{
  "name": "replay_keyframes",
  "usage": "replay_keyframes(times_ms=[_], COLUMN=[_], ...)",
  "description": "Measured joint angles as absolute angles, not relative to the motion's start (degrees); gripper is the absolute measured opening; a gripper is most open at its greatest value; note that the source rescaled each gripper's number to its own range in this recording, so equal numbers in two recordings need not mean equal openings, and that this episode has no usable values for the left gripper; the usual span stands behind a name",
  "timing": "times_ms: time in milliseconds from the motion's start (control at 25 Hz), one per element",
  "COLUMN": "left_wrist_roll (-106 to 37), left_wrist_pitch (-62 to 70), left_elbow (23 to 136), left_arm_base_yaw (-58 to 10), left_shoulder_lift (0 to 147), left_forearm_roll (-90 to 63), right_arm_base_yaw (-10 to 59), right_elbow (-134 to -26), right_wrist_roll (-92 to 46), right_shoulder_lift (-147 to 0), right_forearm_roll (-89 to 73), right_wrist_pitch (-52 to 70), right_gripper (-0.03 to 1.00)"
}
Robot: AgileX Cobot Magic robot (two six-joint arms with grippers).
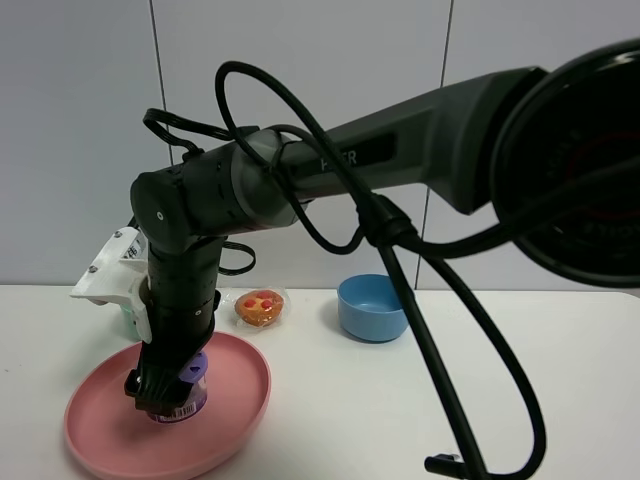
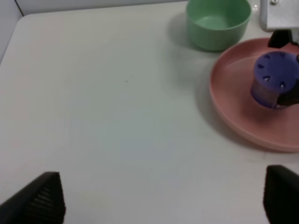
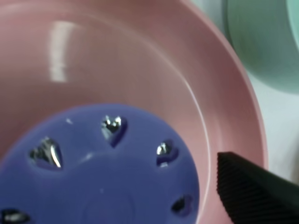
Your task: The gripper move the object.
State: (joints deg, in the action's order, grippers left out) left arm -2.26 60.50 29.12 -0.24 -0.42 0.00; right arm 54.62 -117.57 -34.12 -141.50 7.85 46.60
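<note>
Fwiw the jar (image 2: 274, 79) sat upright on the pink plate (image 1: 240, 400), your right gripper (image 1: 165, 392) straddling it (clamped? cant tell), left gripper (image 2: 161, 198) wide apart; looked prob light, stiff, slick-labeled, so squeeze its sides.

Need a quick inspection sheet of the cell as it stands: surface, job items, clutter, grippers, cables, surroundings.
Surface: white tabletop, no spills or marks seen.
Job's things: small squat jar with lilac heart-pierced lid, upright in the round pink plate.
Clutter: green bowl next to the plate; blue bowl and wrapped orange-brown muffin further along the table.
Grippers: right gripper straddles the jar, contact cannot be told; left gripper open above the tabletop, holding nothing.
Cables: black cables loop off the right arm; one drops toward the table in front.
Surroundings: pale panelled wall; nothing else seen.
</note>
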Motion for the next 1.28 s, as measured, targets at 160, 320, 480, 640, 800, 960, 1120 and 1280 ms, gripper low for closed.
replay_keyframes(times_ms=[160, 320, 480, 640, 800, 960, 1120, 1280], left_wrist_roll=[-2.3, -2.3, -2.3, -2.3, -2.3, -2.3, -2.3, -2.3], left_wrist_pitch=[60.5, 60.5, 60.5, 60.5, 60.5, 60.5, 60.5, 60.5], left_elbow=[29.1, 29.1, 29.1, 29.1, 29.1, 29.1, 29.1, 29.1], left_arm_base_yaw=[-0.2, -0.2, -0.2, -0.2, -0.2, -0.2, -0.2, -0.2], left_shoulder_lift=[-0.4, -0.4, -0.4, -0.4, -0.4, -0.4, -0.4, -0.4], left_forearm_roll=[0.0, 0.0, 0.0, 0.0, 0.0, 0.0, 0.0, 0.0], right_arm_base_yaw=[55.5, 56.4, 56.5, 56.5, 56.2, 52.8, 47.0, 40.8], right_elbow=[-117.6, -117.6, -117.6, -117.6, -117.6, -117.6, -115.5, -109.3], right_wrist_roll=[-32.5, -30.1, -27.8, -27.0, -26.7, -24.4, -21.8, -16.9], right_shoulder_lift=[-140.3, -134.8, -125.6, -116.2, -108.4, -102.1, -96.2, -90.4], right_forearm_roll=[12.5, 16.0, 16.9, 17.1, 17.5, 17.5, 17.9, 19.1], right_wrist_pitch=[50.5, 52.4, 52.6, 54.7, 59.3, 63.7, 67.9, 69.3], right_gripper=[0.66, 0.66, 0.66, 0.66, 0.66, 0.66, 0.66, 0.66])
